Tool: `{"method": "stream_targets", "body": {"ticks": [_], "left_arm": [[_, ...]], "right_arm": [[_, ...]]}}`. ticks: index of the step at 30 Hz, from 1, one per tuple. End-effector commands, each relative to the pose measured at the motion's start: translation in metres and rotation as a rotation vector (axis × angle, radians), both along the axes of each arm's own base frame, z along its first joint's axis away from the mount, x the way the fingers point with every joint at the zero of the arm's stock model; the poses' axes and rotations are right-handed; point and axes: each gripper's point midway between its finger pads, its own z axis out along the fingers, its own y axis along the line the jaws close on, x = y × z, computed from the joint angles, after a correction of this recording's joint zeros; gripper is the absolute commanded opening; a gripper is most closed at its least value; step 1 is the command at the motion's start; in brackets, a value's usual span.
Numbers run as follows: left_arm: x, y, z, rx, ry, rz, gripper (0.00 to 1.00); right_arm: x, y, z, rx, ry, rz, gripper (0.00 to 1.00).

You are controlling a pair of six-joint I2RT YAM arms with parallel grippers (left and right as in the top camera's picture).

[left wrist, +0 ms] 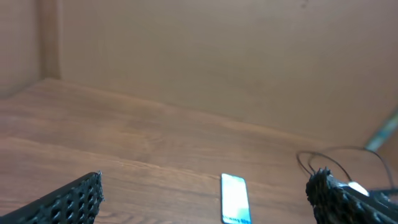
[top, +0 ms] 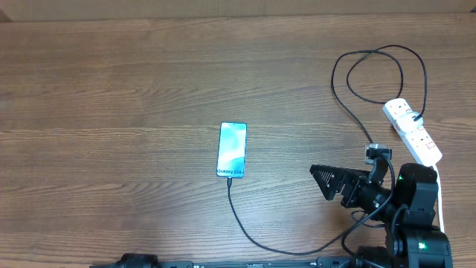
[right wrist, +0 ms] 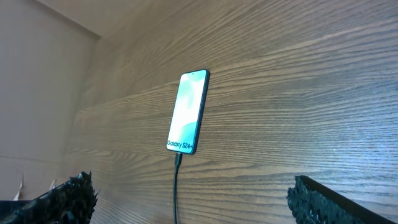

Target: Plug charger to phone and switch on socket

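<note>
Closest to the lens in each wrist view are the robot's own black ridged fingers. The right gripper is spread wide with nothing between its jaws, and it hangs over the near right part of the counter. The left gripper is just as wide apart and also holds nothing. Only a sliver of that arm shows at the near edge in the overhead view.

The phone lies flat and screen up about midway between the left and right edges, somewhat closer to the near edge than the far one. Its long axis runs near to far, leaning slightly right at the top. The lettered end points toward the near edge.

The thin black cable meets the middle of that near short end. It then curves along the near edge, passes under the right arm and loops widely toward the far right corner. It ends at the white power strip, which lies slanted beside the right edge. I cannot tell how the strip's switches are set.

The counter is brown wood grain running left to right. A plain tan wall rises behind the far edge.
</note>
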Motion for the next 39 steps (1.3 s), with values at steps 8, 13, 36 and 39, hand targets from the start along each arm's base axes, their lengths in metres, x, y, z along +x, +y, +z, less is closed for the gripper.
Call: {"method": "stream_targets", "body": {"ticks": [8,13,36,39], "left_arm": [[0.062,0.003,-0.014,-0.022,0.011,0.061,1.00],[0.102,0.001,-0.049,-0.018,0.079,0.062,1.00],[0.225,0.006,-0.189,-0.135,0.029,0.125,0.99],[0.226,0.011,-0.194,-0.125,0.031,0.151,1.00]], "right_arm": [[0.002,-0.002,0.006,-0.009,-0.023,-0.010,1.00],[0.002,-0.002,0.006,-0.009,-0.023,-0.010,1.00],[0.002,-0.002,0.006,-0.009,-0.023,-0.010,1.00],[0.002,-0.002,0.006,-0.010,-0.024,-0.010,1.00]]}}
